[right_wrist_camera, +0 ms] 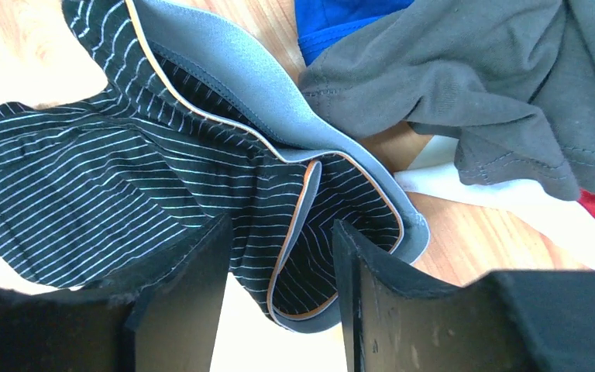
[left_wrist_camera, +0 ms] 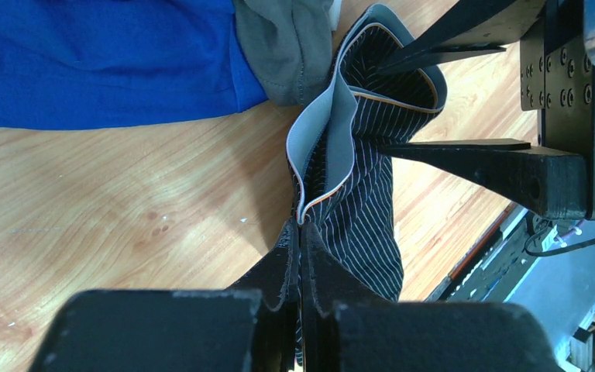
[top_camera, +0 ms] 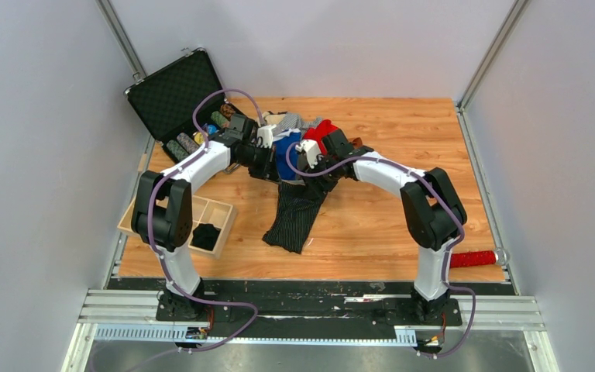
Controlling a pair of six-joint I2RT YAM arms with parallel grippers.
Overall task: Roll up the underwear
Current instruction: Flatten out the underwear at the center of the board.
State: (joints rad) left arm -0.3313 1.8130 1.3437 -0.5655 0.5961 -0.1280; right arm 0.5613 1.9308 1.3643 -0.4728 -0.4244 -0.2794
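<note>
A black pinstriped underwear with a grey waistband trails across the wood from both grippers toward the near side. My left gripper is shut on its waistband edge, pinched at the fingertips. My right gripper is open, its fingers straddling a fold of the same waistband without closing on it; it also shows in the left wrist view. Behind lies a pile of other underwear: blue, grey, red.
An open black case holding rolled items stands at the back left. A wooden divided tray with a black roll sits at the left edge. A red bristly stick lies at the near right.
</note>
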